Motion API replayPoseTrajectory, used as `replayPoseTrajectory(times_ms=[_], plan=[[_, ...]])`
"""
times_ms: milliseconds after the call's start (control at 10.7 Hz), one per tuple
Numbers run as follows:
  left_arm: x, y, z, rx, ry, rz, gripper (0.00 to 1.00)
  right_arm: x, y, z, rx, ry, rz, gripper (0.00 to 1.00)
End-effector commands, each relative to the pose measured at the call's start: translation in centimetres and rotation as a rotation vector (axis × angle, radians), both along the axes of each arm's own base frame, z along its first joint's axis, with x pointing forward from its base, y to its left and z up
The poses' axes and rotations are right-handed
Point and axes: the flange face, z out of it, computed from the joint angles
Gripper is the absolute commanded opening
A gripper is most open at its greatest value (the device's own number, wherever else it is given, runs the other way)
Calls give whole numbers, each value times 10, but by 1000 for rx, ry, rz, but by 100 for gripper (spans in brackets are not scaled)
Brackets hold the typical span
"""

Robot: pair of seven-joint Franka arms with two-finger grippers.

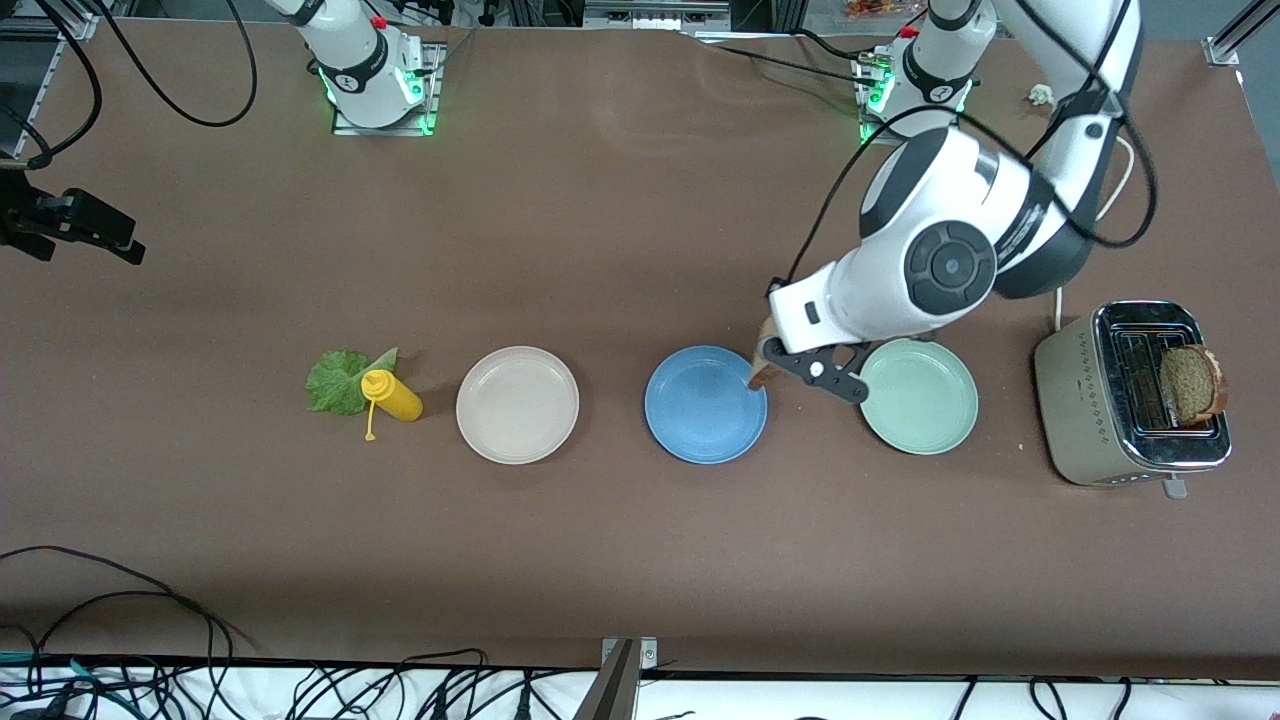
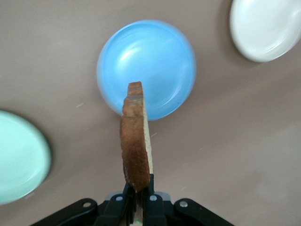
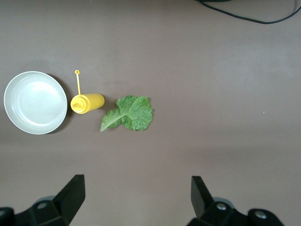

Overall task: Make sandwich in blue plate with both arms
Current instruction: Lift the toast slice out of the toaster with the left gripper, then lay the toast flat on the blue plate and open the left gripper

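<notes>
At the left of the front view lie the lettuce leaf [image 1: 338, 381] and the yellow squeeze bottle [image 1: 393, 396], touching each other, with the beige plate [image 1: 517, 404] just beside them toward the centre. The right gripper [image 3: 136, 200] appears at the left edge of the front view; its wrist view shows its fingers spread wide apart and empty, high above the leaf, so this arm waits. At centre frame sits the blue plate [image 1: 705, 404], still bare. The left gripper [image 1: 768, 372] hangs over the plate's rim on the side toward the pale green plate [image 1: 919, 396], clamped on a bread slice [image 2: 136, 141]. The slice stands on edge, its long axis running from the jaws out toward the plate's middle, so the coming move is judged to need a short advance over the plate and a tilt to lay the slice flat. At the right of the frame a second bread slice [image 1: 1192, 384] stands in the toaster [image 1: 1085, 400]. The left arm's wrist hides most of the held slice in the front view, but the slice is well above the plate.
</notes>
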Motion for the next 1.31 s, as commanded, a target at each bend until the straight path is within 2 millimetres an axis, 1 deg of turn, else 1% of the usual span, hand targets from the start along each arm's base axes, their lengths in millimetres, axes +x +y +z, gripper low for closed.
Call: replayPoseTrajectory(times_ms=[0, 94, 187, 374, 468, 561, 655, 748, 842, 935, 1029, 1216], plan=[[28, -20, -24, -241, 56, 122, 0, -3, -2, 6, -5, 6, 0, 100], [33, -22, -41, -289, 90, 158, 0, -4, -3, 7, -4, 4, -2, 100], [38, -18, -57, -329, 132, 201, 0, -4, -3, 7, -4, 4, -2, 100], [49, -4, -100, -404, 233, 286, 0, -4, -5, 7, -4, 6, -7, 100], [51, -4, -116, -442, 275, 323, 0, -4, -3, 7, -4, 7, -2, 100], [58, 5, -125, -467, 278, 361, 0, -4, -3, 7, -4, 7, -2, 100], [60, 8, -131, -482, 271, 352, 0, -4, -4, 7, -4, 7, -4, 100], [71, 29, -138, -544, 283, 393, 0, -4, -4, 7, -4, 7, -5, 100], [76, 43, -152, -620, 279, 384, 0, -5, -5, 7, -4, 6, -5, 100], [74, 43, -166, -668, 272, 349, 0, -4, -4, 7, -4, 7, -5, 100], [74, 44, -176, -677, 273, 337, 0, -4, -4, 7, -4, 7, -4, 100], [75, 51, -192, -686, 274, 331, 0, -5, -5, 7, -6, 6, -5, 100]])
